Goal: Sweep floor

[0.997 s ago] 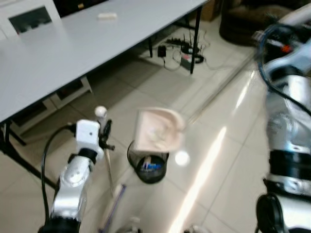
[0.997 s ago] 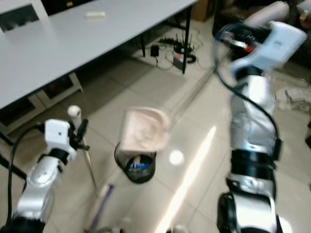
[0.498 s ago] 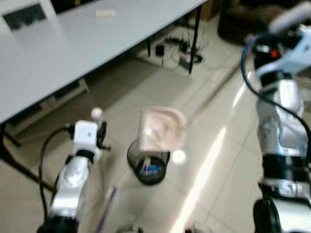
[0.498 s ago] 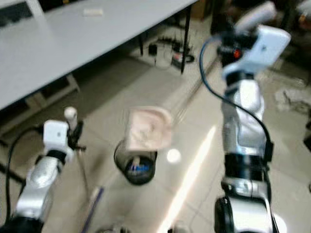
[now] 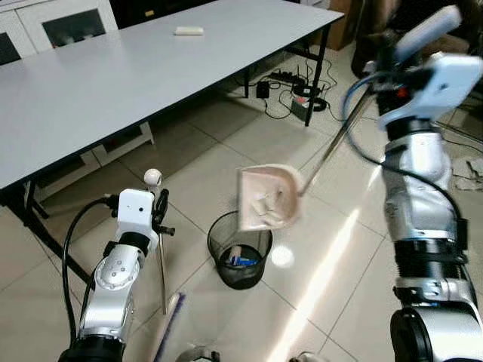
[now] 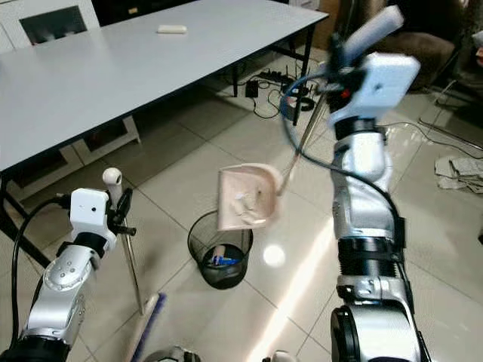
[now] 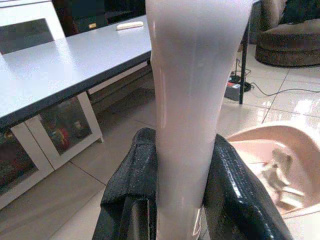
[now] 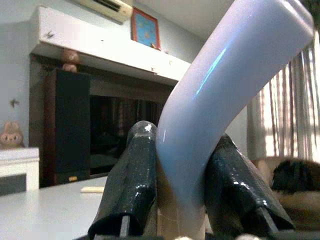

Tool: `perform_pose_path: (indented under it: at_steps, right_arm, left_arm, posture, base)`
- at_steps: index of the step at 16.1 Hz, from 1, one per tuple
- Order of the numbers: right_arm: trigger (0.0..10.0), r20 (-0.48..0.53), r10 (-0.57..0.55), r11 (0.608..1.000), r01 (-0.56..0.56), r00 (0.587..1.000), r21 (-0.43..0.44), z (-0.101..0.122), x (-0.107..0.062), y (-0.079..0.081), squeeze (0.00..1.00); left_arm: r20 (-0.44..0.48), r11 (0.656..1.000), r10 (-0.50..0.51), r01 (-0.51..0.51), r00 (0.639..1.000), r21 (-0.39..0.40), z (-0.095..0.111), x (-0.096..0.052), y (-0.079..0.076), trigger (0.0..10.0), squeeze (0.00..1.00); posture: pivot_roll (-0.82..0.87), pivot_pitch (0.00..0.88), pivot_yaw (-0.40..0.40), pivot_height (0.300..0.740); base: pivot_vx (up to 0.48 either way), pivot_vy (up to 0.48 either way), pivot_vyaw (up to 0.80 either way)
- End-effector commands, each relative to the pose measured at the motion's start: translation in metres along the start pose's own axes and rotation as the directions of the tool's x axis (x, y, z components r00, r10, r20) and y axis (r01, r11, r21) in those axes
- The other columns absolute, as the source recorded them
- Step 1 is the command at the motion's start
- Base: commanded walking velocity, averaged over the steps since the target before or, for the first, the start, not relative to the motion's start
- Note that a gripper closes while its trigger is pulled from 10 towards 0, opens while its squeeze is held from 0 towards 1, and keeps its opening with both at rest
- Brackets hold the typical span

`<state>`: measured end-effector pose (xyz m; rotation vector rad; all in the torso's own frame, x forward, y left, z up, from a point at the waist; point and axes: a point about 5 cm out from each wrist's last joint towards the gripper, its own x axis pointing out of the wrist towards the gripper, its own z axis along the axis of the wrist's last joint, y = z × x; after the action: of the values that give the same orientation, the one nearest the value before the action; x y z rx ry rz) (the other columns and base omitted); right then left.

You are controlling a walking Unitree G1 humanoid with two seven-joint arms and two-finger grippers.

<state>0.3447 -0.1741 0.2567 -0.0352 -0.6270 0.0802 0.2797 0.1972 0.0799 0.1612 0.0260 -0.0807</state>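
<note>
Dustpan [image 6: 243,197] w/ debris hangs tilted over bin [image 6: 219,259], below-left of right end effector [image 8: 175,200], fingers pinching its long handle [image 6: 306,143]. Left end effector [image 7: 180,200] pinches broom handle [image 7: 192,100], upright, broom head [image 6: 147,326] on floor below.

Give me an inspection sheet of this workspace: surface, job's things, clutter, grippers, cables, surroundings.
Surface: glossy tiled floor with glare streaks.
Job's things: pink dustpan holding scraps, tipped above the black mesh bin; broom upright beside the bin.
Clutter: crumpled paper on the floor; small white object on the table.
Grippers: left gripper shut on the broom handle; right gripper shut on the dustpan handle.
Cables: power strip with tangled leads under the table end.
Surroundings: long grey table, white cabinet, dark sofa.
</note>
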Motion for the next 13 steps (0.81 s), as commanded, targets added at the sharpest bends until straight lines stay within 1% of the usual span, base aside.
perform_pose_path:
  at_steps: [1, 2, 3, 4, 5, 7, 9, 10, 12, 13]
  right_arm:
    - [10.0, 0.113, 0.047, 0.998, -0.042, 0.993, -0.044, 0.016, 0.011, 0.008, 0.0]
    - [10.0, 0.119, 0.087, 0.995, -0.081, 0.989, -0.053, 0.011, 0.012, 0.017, 0.0]
    - [10.0, 0.122, 0.102, 0.994, -0.096, 0.987, -0.055, 0.009, 0.012, 0.021, 0.0]
    - [10.0, 0.141, 0.176, 0.984, -0.168, 0.974, -0.065, 0.003, 0.011, 0.037, 0.0]
    - [10.0, 0.146, 0.195, 0.98, -0.187, 0.97, -0.068, 0.002, 0.011, 0.041, 0.0]
    - [10.0, 0.179, 0.262, 0.964, -0.251, 0.948, -0.082, 0.0, 0.01, 0.057, 0.0]
    - [10.0, 0.189, 0.36, 0.932, -0.346, 0.913, -0.107, -0.004, 0.006, 0.079, 0.0]
    - [10.0, 0.19, 0.388, 0.921, -0.373, 0.902, -0.109, -0.006, 0.004, 0.085, 0.0]
    - [10.0, 0.198, 0.48, 0.877, -0.466, 0.855, -0.115, -0.01, -0.006, 0.107, 0.0]
    - [10.0, 0.2, 0.498, 0.867, -0.484, 0.844, -0.115, -0.012, -0.008, 0.111, 0.0]
  left_arm:
    - [0.022, 1.0, -0.008, 0.007, 1.0, 0.018, 0.005, 0.002, 0.001, 10.0, 0.0]
    - [0.02, 1.0, -0.009, 0.009, 1.0, 0.019, 0.005, 0.002, 0.001, 10.0, 0.0]
    - [0.02, 1.0, -0.009, 0.008, 1.0, 0.02, 0.005, 0.002, 0.001, 10.0, 0.0]
    - [0.02, 1.0, -0.005, 0.004, 1.0, 0.024, 0.005, 0.001, 0.003, 10.0, 0.0]
    - [0.02, 1.0, -0.004, 0.003, 1.0, 0.025, 0.005, 0.001, 0.003, 10.0, 0.0]
    - [0.022, 1.0, -0.001, 0.0, 1.0, 0.027, 0.005, 0.0, 0.004, 10.0, 0.0]
    - [0.024, 1.0, -0.001, 0.001, 1.0, 0.029, 0.005, 0.0, 0.003, 10.0, 0.0]
    - [0.025, 1.0, -0.002, 0.001, 1.0, 0.029, 0.005, 0.0, 0.003, 10.0, 0.0]
    - [0.027, 0.999, -0.003, 0.003, 1.0, 0.033, 0.005, -0.001, 0.002, 10.0, 0.0]
    - [0.027, 0.999, -0.003, 0.002, 1.0, 0.033, 0.005, -0.001, 0.002, 10.0, 0.0]
  posture:
    - [-0.02, 0.066, 0.053, 0.74]
    - [-0.01, 0.068, 0.049, 0.74]
    - [-0.01, 0.067, 0.047, 0.74]
    - [0.0, 0.066, 0.042, 0.74]
    - [0.0, 0.066, 0.042, 0.74]
    - [0.0, 0.061, 0.04, 0.74]
    - [0.0, 0.057, 0.036, 0.74]
    - [0.0, 0.058, 0.034, 0.74]
    - [0.01, 0.058, 0.033, 0.74]
    - [0.01, 0.059, 0.032, 0.74]
  base:
    - [0.0, 0.0, 0.0]
    - [0.0, 0.0, 0.0]
    - [0.0, 0.0, 0.0]
    - [0.0, 0.0, 0.0]
    - [0.0, 0.0, 0.0]
    - [0.0, 0.0, 0.0]
    - [0.0, 0.0, 0.0]
    - [0.0, 0.0, 0.0]
    - [0.0, 0.0, 0.0]
    - [0.0, 0.0, 0.0]
